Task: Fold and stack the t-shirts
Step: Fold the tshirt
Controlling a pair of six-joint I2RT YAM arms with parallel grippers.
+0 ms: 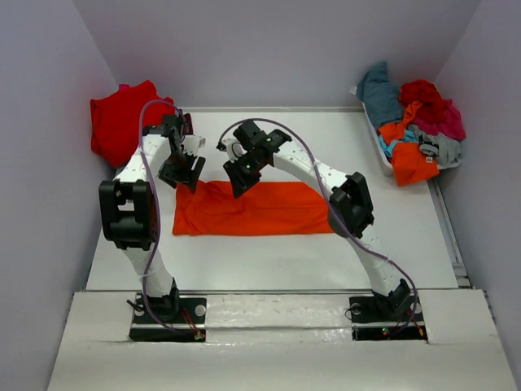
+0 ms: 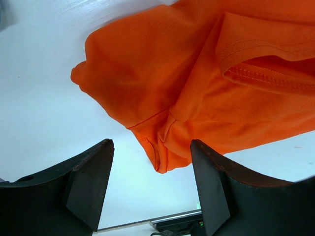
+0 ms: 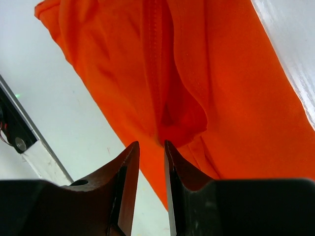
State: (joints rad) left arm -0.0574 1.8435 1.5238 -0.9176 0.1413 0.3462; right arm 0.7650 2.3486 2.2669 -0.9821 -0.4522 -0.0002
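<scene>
A bright orange t-shirt [image 1: 260, 210] lies folded into a wide strip on the white table [image 1: 269, 261]. My left gripper [image 1: 186, 175] hovers over its upper left corner, open and empty; in the left wrist view [image 2: 151, 143] a bunched corner of the orange shirt [image 2: 197, 83] lies below the wide-apart jaws. My right gripper [image 1: 242, 181] hangs over the shirt's upper edge; in the right wrist view [image 3: 151, 143] its jaws stand a narrow gap apart with nothing between them, above a fold of the orange cloth [image 3: 236, 98]. A red t-shirt [image 1: 122, 122] lies at the far left.
A white bin [image 1: 376, 147] at the far right holds a heap of shirts [image 1: 411, 130] in teal, red, magenta, orange and grey. Walls close in the table on three sides. The arm bases stand at the near edge.
</scene>
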